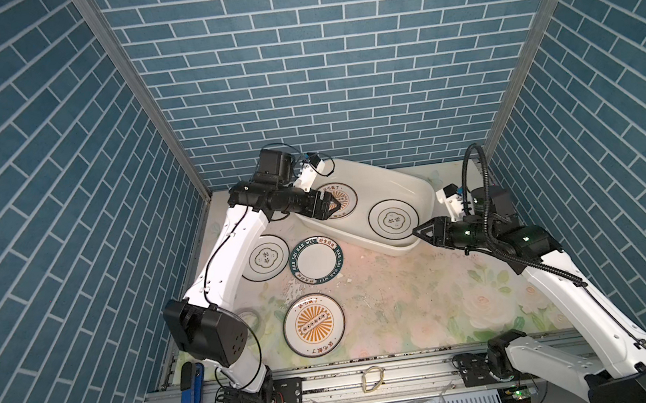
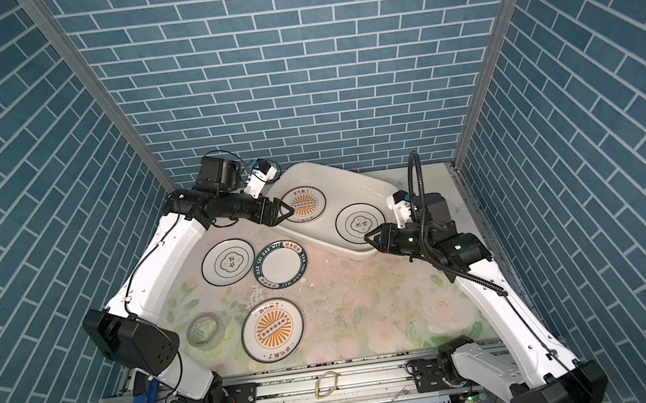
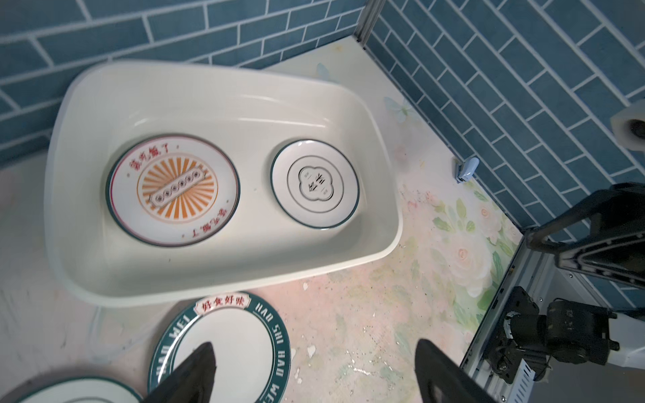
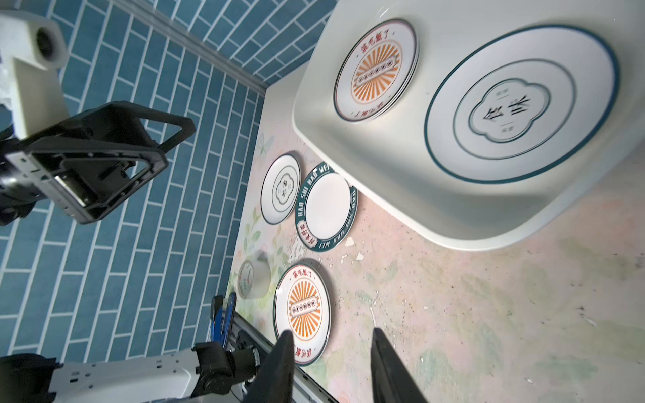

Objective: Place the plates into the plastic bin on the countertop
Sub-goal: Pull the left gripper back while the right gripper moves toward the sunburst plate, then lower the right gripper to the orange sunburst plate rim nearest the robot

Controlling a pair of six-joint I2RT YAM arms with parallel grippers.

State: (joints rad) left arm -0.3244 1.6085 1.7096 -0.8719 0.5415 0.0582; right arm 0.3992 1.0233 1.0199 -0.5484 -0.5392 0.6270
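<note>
As three round white plates, the green-lettered-rim plate [image 1: 316, 260], quatrefoil plate [image 1: 265, 257] and orange-sunburst plate [image 1: 314, 325], lie on the flowered surface [image 1: 409, 305] near-left of the cream rectangular plastic bin [image 1: 385, 180], left arm is closer; left pincer [image 1: 334, 205] wide open, empty, stretched over bin's left end; right pincer [image 1: 417, 233] part-open, empty, at bin's near-right corner

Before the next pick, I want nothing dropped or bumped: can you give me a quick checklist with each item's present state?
1. Left claw empty, jaws apart: ok.
2. Right claw empty, jaws apart: ok.
3. Binned sunburst plate lying flat in the plastic bin: ok.
4. Countertop free of plates: not ok; loose quatrefoil plate, green-lettered plate and loose sunburst plate lie there.
5. Green-lettered plate's edge apart from the loose quatrefoil plate: not ok.
</note>
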